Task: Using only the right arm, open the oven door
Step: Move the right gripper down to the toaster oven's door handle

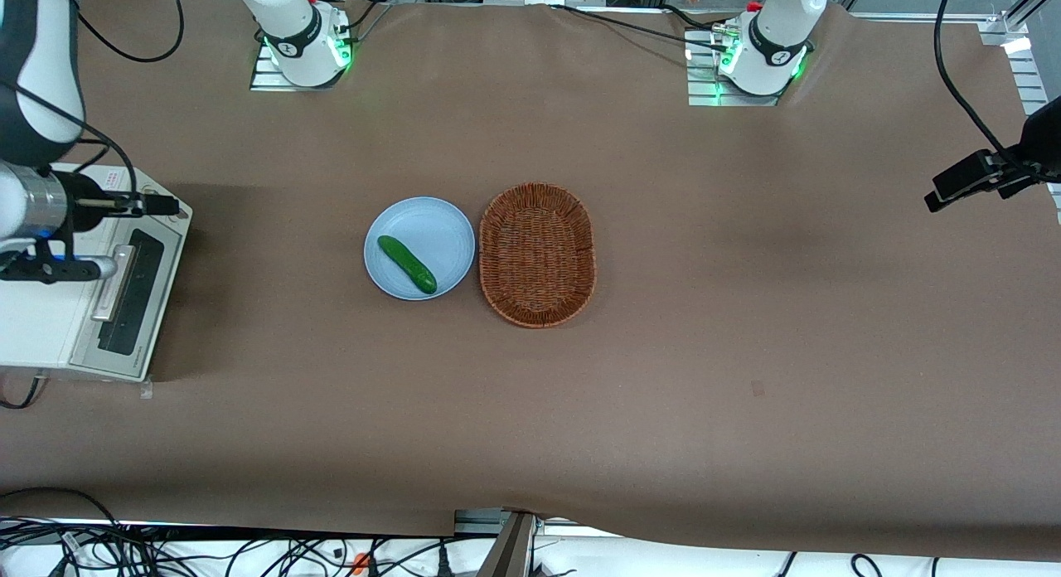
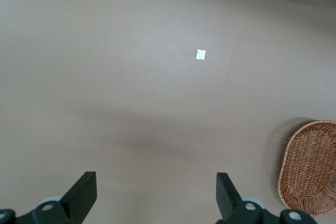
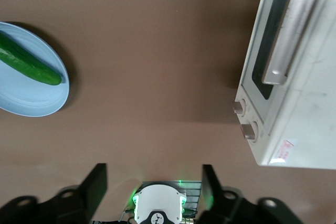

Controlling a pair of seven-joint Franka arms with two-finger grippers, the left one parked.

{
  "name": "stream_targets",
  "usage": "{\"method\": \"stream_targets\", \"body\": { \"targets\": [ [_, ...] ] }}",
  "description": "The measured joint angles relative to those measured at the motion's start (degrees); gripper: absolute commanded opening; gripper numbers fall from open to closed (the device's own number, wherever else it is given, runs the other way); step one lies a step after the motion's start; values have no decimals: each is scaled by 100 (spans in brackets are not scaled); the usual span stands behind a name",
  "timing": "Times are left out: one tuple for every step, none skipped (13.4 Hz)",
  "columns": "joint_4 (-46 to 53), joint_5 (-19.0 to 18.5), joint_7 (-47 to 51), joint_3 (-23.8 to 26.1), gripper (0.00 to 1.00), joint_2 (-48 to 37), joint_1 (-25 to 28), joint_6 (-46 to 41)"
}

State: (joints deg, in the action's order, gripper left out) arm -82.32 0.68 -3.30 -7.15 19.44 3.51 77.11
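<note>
The gripper (image 3: pixel 152 184) hangs wide open and empty above the oven (image 1: pixel 50 312). The door (image 1: pixel 137 291) is shut. Its handle (image 3: pixel 291 30) lies just beside the gripper, its long axis running toward the front camera.

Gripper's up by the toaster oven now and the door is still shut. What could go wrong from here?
The gripper, open, hovers above the oven's knob end, not yet around the door handle: it may close on air or hit the knobs. The handle is a smooth silver bar, so the fingers might slip off during the pull. The small toaster oven may slide or tip instead of the oven door swinging open.
</note>
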Motion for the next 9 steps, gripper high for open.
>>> {"method": "stream_targets", "body": {
  "targets": [
    [-39,-7,-8,3,28,121,35,100],
    [-97,-99,-80,10,16,220,93,212],
    [-185,-332,-281,17,7,296,196,359],
    [-312,-659,-535,21,0,344,341,546],
    [-483,-948,-701,25,0,373,488,776],
    [-663,-1162,-777,26,0,391,600,1001],
    [-799,-1358,-877,27,0,405,654,1181],
    [-908,-1622,-1066,28,0,424,664,1336],
    [-987,-1934,-1351,25,0,456,652,1467]
  ]
}}
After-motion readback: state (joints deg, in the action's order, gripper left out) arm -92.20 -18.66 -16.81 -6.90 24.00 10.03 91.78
